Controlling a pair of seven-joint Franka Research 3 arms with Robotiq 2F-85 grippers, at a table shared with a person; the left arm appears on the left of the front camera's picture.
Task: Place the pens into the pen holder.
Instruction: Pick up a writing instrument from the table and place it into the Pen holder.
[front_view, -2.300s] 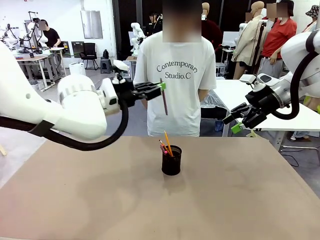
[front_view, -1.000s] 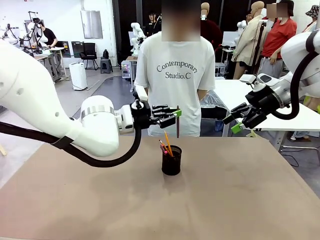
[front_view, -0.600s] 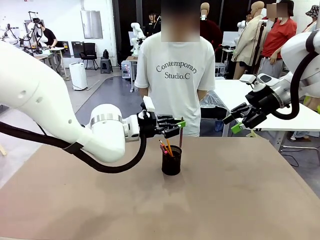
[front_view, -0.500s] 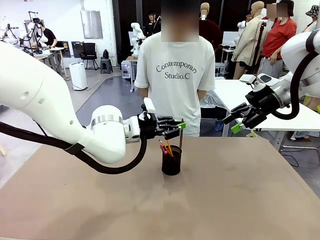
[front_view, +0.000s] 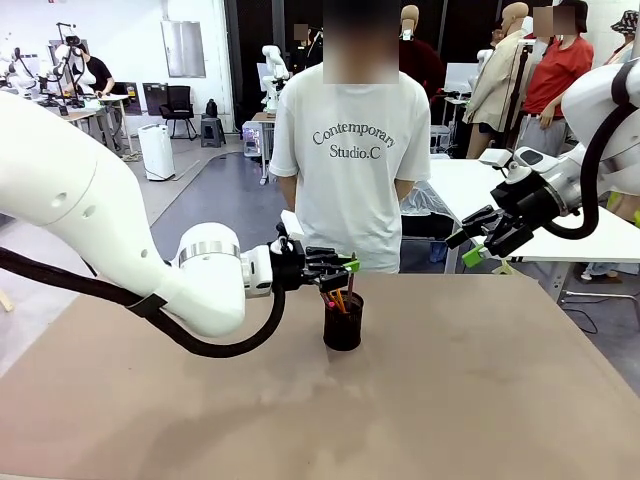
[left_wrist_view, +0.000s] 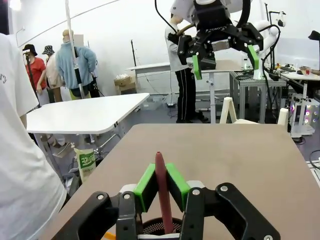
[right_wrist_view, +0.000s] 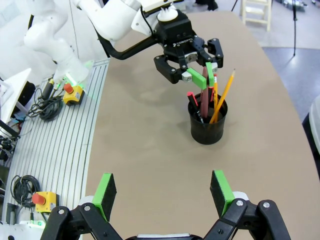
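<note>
The black mesh pen holder (front_view: 343, 322) stands mid-table, with a yellow-orange pencil (right_wrist_view: 223, 95) and a dark red-black pen (right_wrist_view: 193, 101) leaning inside it. My left gripper (front_view: 350, 265) hovers just over the cup's rim, shut on the pinkish-brown pen (left_wrist_view: 161, 192), which stands upright between the green pads (left_wrist_view: 145, 186) with its lower end down inside the holder (right_wrist_view: 207, 126). In the right wrist view the same left gripper (right_wrist_view: 201, 76) shows above the cup. My right gripper (front_view: 478, 240) is held high at the right, open and empty, its own fingers (right_wrist_view: 163, 192) spread wide.
A person in a white T-shirt (front_view: 350, 150) stands at the far edge of the brown table (front_view: 480, 400), hands out of sight. White tables (left_wrist_view: 85, 112) stand beyond the right side. A metal rail with cables and stop buttons (right_wrist_view: 50, 150) runs along the robot's side.
My left gripper has come down and slightly toward the cup, lowering the pinkish-brown pen from above the holder into it. The right arm has not moved.
</note>
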